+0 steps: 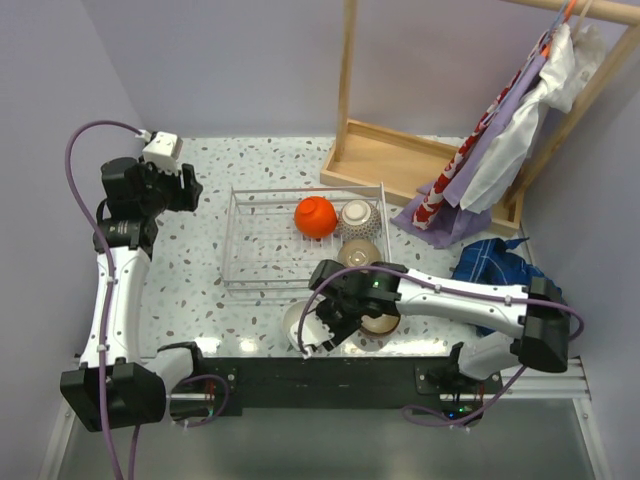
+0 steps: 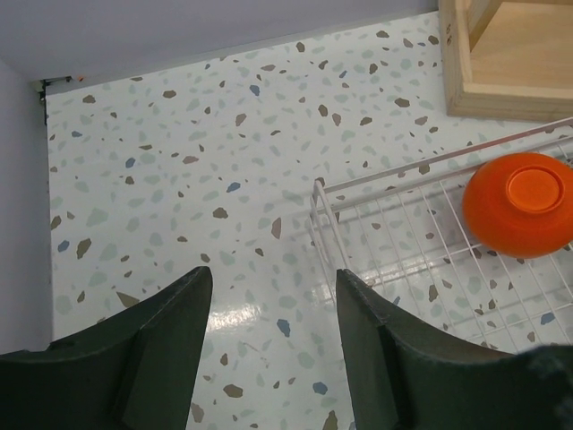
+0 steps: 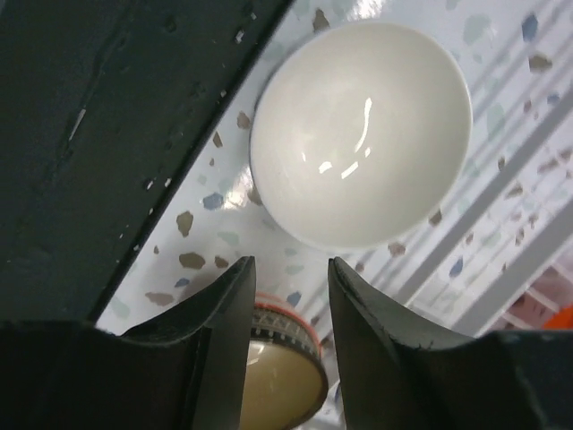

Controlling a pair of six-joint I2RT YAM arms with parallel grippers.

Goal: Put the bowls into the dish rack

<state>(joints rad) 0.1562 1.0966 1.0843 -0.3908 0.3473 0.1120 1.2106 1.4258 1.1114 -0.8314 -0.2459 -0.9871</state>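
Upside down, the orange bowl [image 1: 314, 216] lies in the dish rack [image 1: 229, 240].

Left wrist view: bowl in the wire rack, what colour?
Plain orange bowl, no pattern; it shows best in the left wrist view.

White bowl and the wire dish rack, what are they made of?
The white bowl looks like glazed ceramic, maybe hard plastic: smooth, glossy, with bright light glints inside. The dish rack looks like thin metal wire, pale and shiny, possibly coated; the speckled table shows through its grid.
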